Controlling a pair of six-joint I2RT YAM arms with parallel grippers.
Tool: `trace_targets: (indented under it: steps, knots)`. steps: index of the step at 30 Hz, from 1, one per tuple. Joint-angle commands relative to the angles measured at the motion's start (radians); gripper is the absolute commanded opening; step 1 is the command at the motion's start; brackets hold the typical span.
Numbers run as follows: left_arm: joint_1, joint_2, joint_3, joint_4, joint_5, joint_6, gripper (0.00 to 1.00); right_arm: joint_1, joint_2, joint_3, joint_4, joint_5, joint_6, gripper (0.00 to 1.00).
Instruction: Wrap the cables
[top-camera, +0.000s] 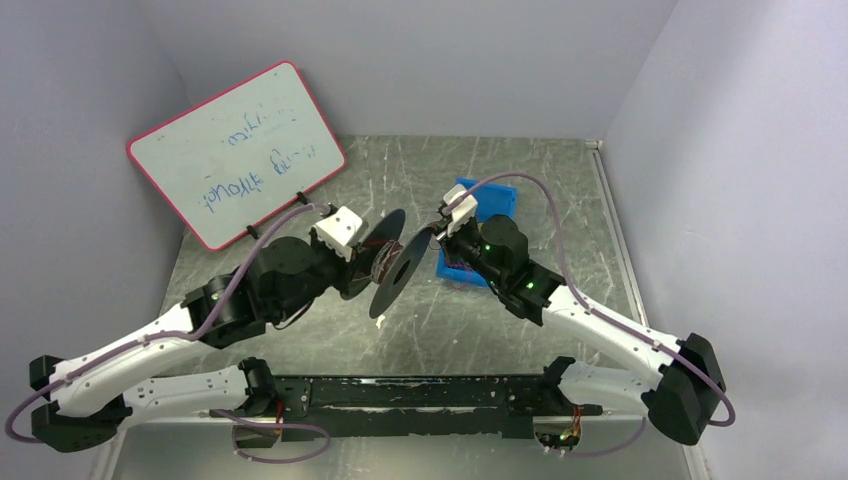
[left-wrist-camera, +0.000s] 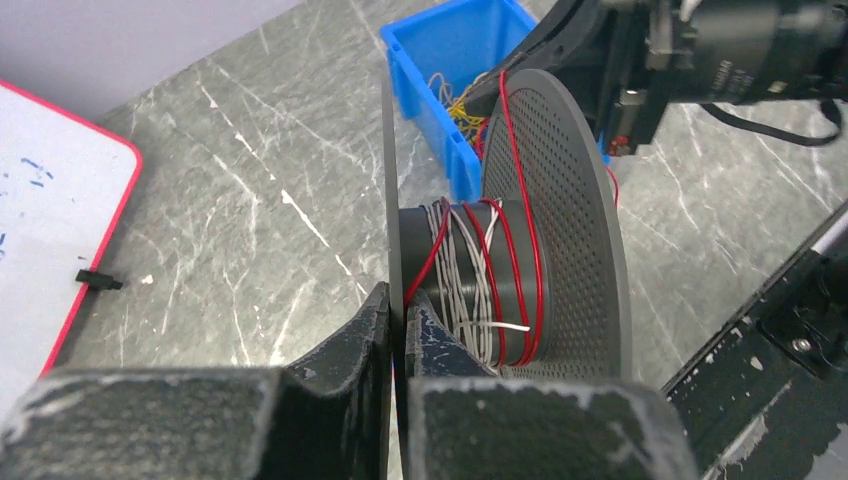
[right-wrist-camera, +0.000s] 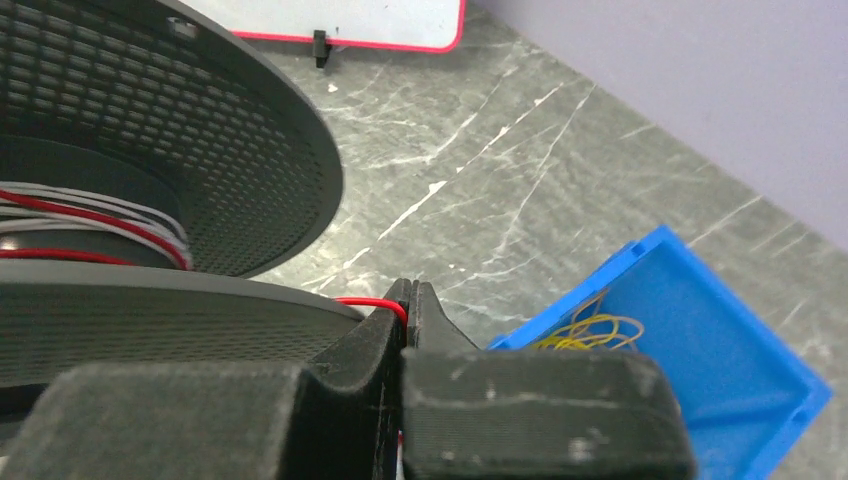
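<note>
A dark grey spool hangs above the table between the two arms, its perforated flange facing the right arm. The cable, a thin red wire, lies in a few turns round the hub over grey-white windings, then climbs across the flange rim. My left gripper is shut on the thin near flange of the spool. Just past the other flange, my right gripper is shut on the red wire, which enters between its fingertips.
A blue bin holding a tangle of yellow wires sits behind the right gripper. A red-framed whiteboard leans at the back left. A black rail runs along the table's near edge between the arm bases.
</note>
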Motion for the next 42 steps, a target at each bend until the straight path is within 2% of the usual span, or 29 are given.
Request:
trace_targets:
  steps: [1,10,18,28,36,42]
  knots:
    - [-0.009,-0.119,0.066,-0.152,0.104,0.049,0.07,-0.112,-0.026,-0.069,0.089,0.139,0.129,0.0]
    - [-0.009,-0.193,0.13,-0.148,0.144,0.039,0.07,-0.141,-0.002,-0.162,0.161,0.062,0.217,0.0]
    - [-0.01,-0.232,0.17,-0.111,0.107,0.012,0.07,-0.143,0.02,-0.231,0.202,-0.014,0.277,0.0]
    - [-0.009,-0.263,0.203,-0.038,0.081,-0.02,0.07,-0.143,0.05,-0.329,0.283,-0.191,0.351,0.0]
    - [-0.009,-0.237,0.21,-0.012,0.066,-0.018,0.07,-0.141,0.057,-0.385,0.338,-0.277,0.411,0.23]
    - [-0.009,-0.22,0.21,0.0,0.039,-0.011,0.07,-0.141,0.027,-0.408,0.339,-0.287,0.429,0.24]
